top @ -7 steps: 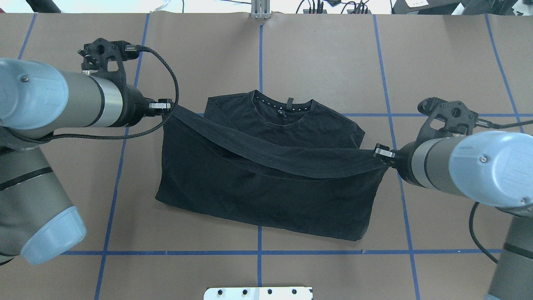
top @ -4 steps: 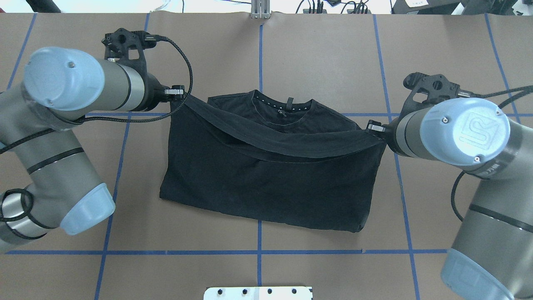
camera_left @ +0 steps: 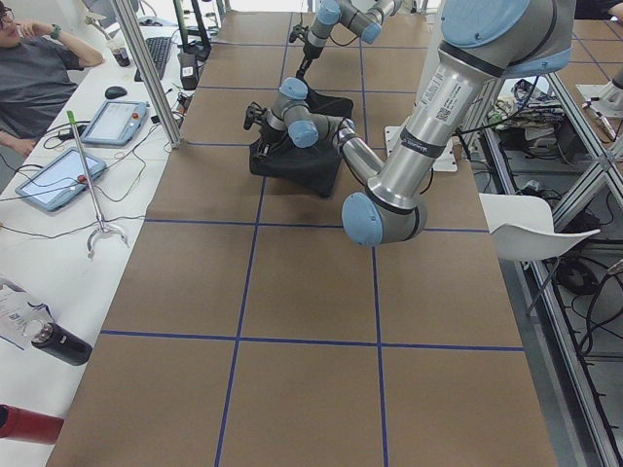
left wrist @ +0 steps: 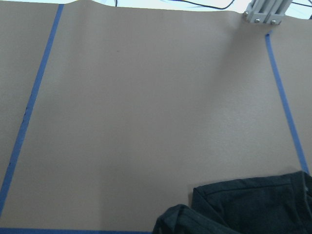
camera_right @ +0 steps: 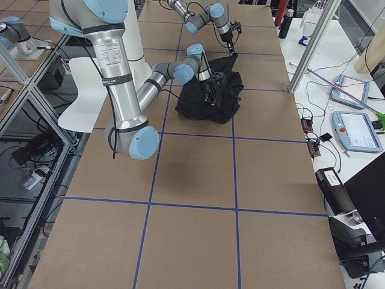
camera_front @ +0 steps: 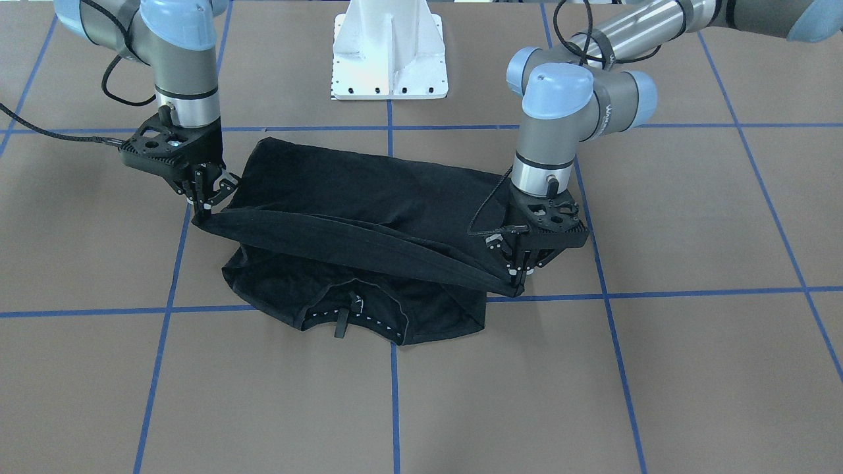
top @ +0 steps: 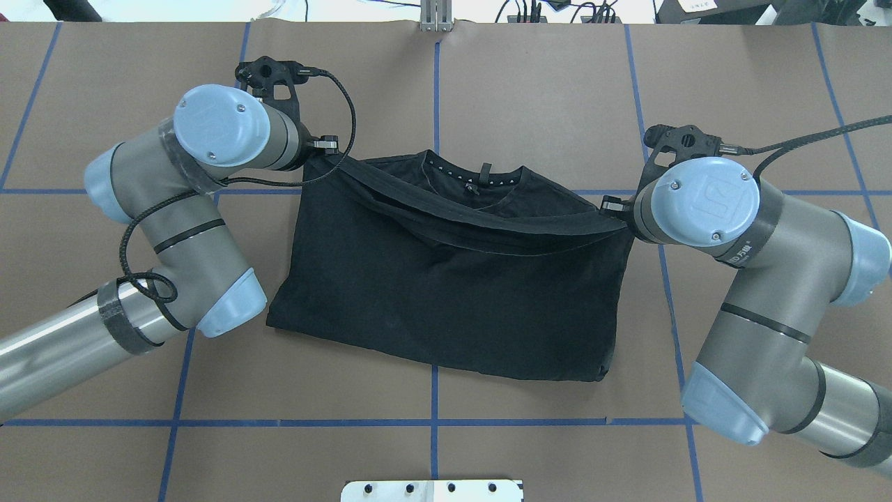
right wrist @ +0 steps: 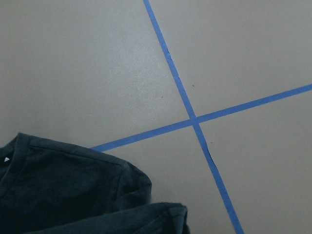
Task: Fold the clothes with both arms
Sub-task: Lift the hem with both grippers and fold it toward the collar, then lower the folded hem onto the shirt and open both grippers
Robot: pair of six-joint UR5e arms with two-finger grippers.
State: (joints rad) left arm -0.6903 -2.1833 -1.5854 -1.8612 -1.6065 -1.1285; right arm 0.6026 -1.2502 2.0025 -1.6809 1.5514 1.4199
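The black T-shirt (top: pixel 446 300) lies plain side up in the middle of the table, its collar (top: pixel 481 178) at the far end. Its near hem is lifted and stretched as a sagging band between both grippers, over the shirt's upper half. My left gripper (top: pixel 327 146) is shut on the hem's left corner. My right gripper (top: pixel 608 206) is shut on the right corner. In the front-facing view the left gripper (camera_front: pixel 517 280) hangs lower than the right gripper (camera_front: pixel 204 205) over the shirt (camera_front: pixel 342 191). The chest print is hidden. Each wrist view shows shirt cloth at its bottom edge (left wrist: pixel 243 204) (right wrist: pixel 73 190).
The brown table carries a grid of blue tape lines (top: pixel 433 397). The white pedestal base (camera_front: pixel 390 52) stands at the robot's side. A metal bracket (top: pixel 436 17) sits at the far edge. An operator (camera_left: pixel 39 58), tablets (camera_right: pixel 355 129) and bottles line the far side.
Both grippers have carried the hem away from the robot toward the collar, and the fold line has moved with it. Both elbows have swung inward.
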